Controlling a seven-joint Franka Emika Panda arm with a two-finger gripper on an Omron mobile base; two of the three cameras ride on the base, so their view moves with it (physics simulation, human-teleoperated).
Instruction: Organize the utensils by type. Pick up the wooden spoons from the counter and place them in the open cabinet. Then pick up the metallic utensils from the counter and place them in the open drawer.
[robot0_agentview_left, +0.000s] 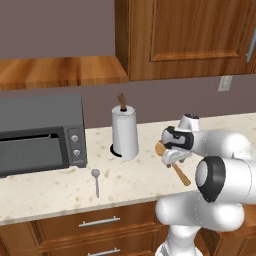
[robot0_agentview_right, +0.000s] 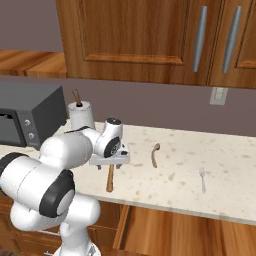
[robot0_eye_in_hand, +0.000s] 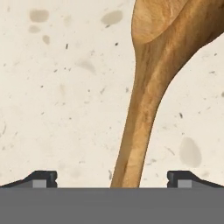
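1. Open drawer (robot0_agentview_right: 180, 232): lighter wood interior below the counter's front edge, seen in the right base view; pulled out to take the metal pieces, nothing visible inside.
2. Counter (robot0_agentview_left: 55, 192): beige speckled stone, bearing every loose utensil.
3. Gripper (robot0_eye_in_hand: 112, 178): jaws spread fully wide, pointed down at the counter, nothing between them gripped; one tip on either side of the handle with clear stone showing in each gap. Judged a pre-grasp straddle, lined up so a close would pinch the handle across its width. Also seen at (robot0_agentview_left: 172, 159) and (robot0_agentview_right: 111, 167).
4. Wooden spoon (robot0_eye_in_hand: 144, 109): light tan, lying flat on the counter near the front edge, handle running between the fingertips and bowl beyond them. First item of the task, not yet lifted. Handle end pokes out past the hand at (robot0_agentview_left: 181, 175) and (robot0_agentview_right: 110, 181).
5. Silver spoon (robot0_agentview_left: 96, 181): small, thin, flat on the counter well to the left of the gripper; left for the drawer step.
6. Darker wooden spoon (robot0_agentview_right: 154, 155) and small pale fork (robot0_agentview_right: 202, 179): flat on the counter to the right of the hand, apart from each other, both untouched.
7. Paper towel roll (robot0_agentview_left: 124, 132): upright on its holder toward the wall, behind the utensils.
8. Toaster oven (robot0_agentview_left: 40, 137): dark grey, at the left, door closed.
9. Open cabinet (robot0_agentview_left: 60, 70): plain wooden shelf floor above the oven, bare where visible; destination for the wooden spoons, high and to the left of the gripper.
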